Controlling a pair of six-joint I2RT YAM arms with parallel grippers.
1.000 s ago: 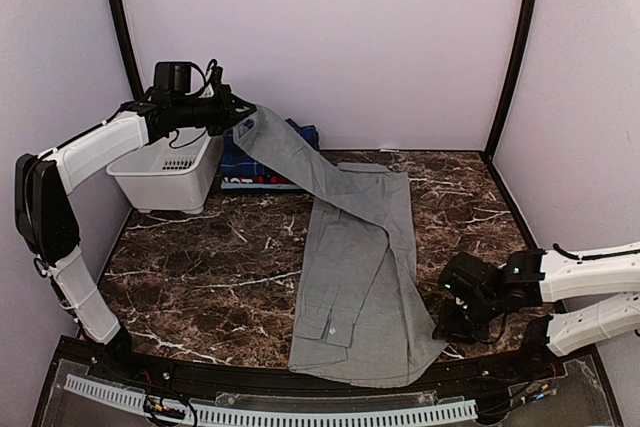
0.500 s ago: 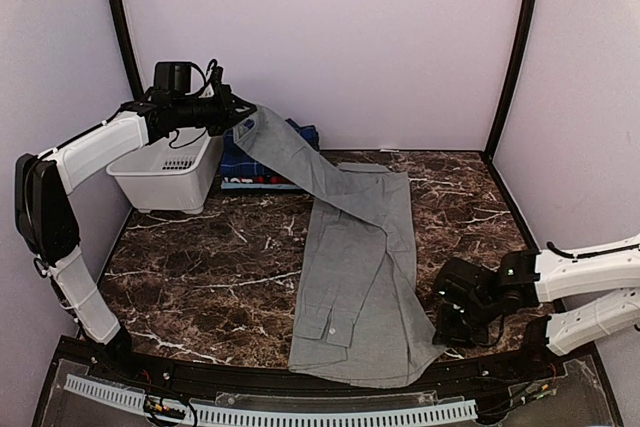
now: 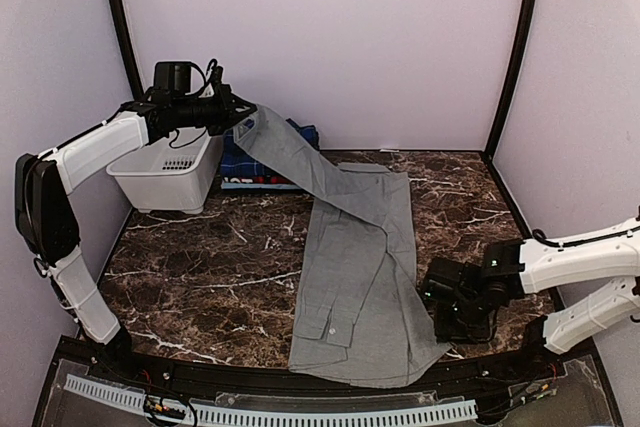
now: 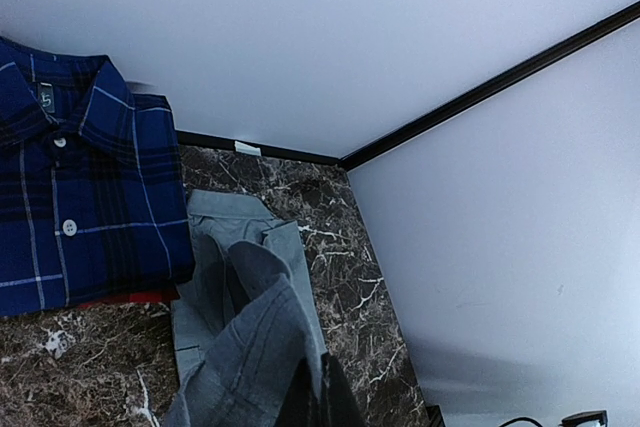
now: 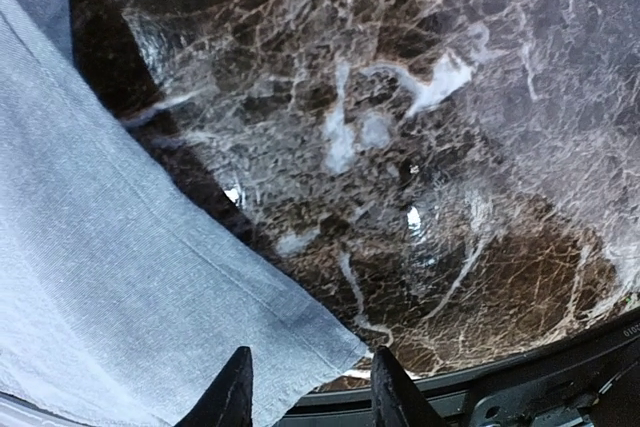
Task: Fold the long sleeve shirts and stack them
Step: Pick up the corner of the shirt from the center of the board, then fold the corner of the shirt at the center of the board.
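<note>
The light grey shirt (image 3: 355,277) lies spread lengthwise on the marble table. My left gripper (image 3: 243,121) is shut on the cuff of its sleeve (image 4: 262,342) and holds it up high at the back left, so the sleeve hangs in a slant. The dark blue plaid shirt (image 3: 262,169) lies folded at the back; in the left wrist view the plaid shirt (image 4: 85,202) shows a red edge under it. My right gripper (image 3: 432,309) is open, low over the grey shirt's front right hem corner (image 5: 310,342), its fingertips (image 5: 232,389) on either side of that corner.
A white plastic basket (image 3: 168,173) stands at the back left beside the plaid shirt. The table's front edge (image 5: 500,387) lies just beyond the right gripper. Bare marble (image 3: 200,267) lies left of the grey shirt.
My right gripper has shifted only slightly at the grey shirt's front right hem. The left arm has held still with the sleeve.
</note>
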